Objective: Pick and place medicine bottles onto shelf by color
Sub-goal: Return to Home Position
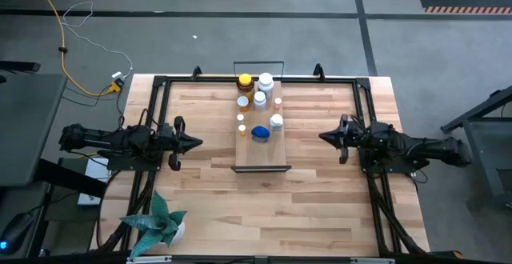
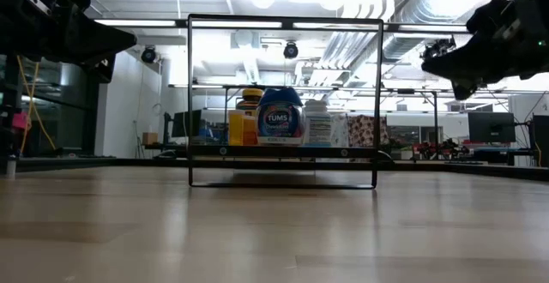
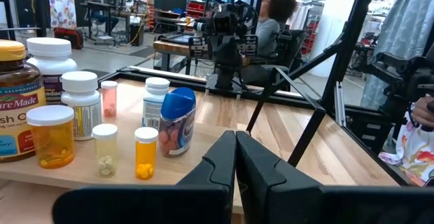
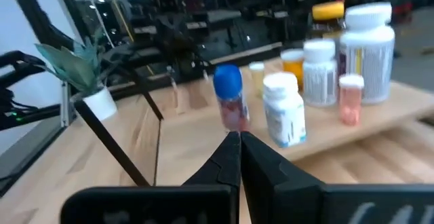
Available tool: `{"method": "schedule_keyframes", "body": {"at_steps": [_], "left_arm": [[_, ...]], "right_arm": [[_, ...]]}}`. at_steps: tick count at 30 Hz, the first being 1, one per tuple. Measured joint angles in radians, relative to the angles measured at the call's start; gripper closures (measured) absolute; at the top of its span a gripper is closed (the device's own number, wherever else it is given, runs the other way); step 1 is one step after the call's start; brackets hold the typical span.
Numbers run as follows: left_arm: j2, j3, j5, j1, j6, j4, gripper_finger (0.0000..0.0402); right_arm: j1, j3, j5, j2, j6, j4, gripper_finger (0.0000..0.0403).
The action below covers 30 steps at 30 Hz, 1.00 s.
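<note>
The shelf [image 1: 261, 158], a narrow light-wood board with black end frames, lies at the table's middle. On its far half stand the medicine bottles: an amber one with a yellow cap [image 1: 245, 82], white ones [image 1: 266, 82], small orange ones with white caps [image 1: 241, 121] and a blue-capped one [image 1: 261, 132] [image 3: 178, 121] [image 4: 229, 102]. My left gripper [image 1: 198, 142] [image 3: 235, 157] hovers shut to the left of the shelf. My right gripper [image 1: 322, 136] [image 4: 240, 157] hovers shut to its right. Both are raised above the table in the low view.
A potted plant with green leaves [image 1: 158, 222] stands at the table's near left corner. A black frame [image 1: 362, 104] runs along the table's edges. Bare boards lie between each gripper and the shelf and along the near side. A seated person [image 3: 271, 20] shows beyond the table.
</note>
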Motion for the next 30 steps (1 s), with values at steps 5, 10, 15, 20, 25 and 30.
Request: {"method": "schedule_keyframes", "body": {"at_steps": [5,10,15,20,25,30], "left_arm": [[0.000,0.000,0.000,0.000,0.000,0.000,0.0401],[0.000,0.000,0.000,0.000,0.000,0.000,0.0401],[0.000,0.000,0.000,0.000,0.000,0.000,0.0401],[0.000,0.000,0.000,0.000,0.000,0.000,0.0401],[0.000,0.000,0.000,0.000,0.000,0.000,0.0401],[0.000,0.000,0.000,0.000,0.000,0.000,0.0401]], "right_arm": [[0.004,0.000,0.057,-0.005,-0.051,0.008,0.0403],[0.004,0.000,0.051,0.010,-0.068,0.008,0.0403],[0.004,0.000,0.050,0.010,-0.030,0.008,0.0403],[0.004,0.000,0.049,0.010,-0.021,0.008,0.0403],[0.004,0.000,0.049,0.010,-0.017,0.008,0.0403],[0.004,0.000,0.049,0.010,-0.017,0.008,0.0403]]}}
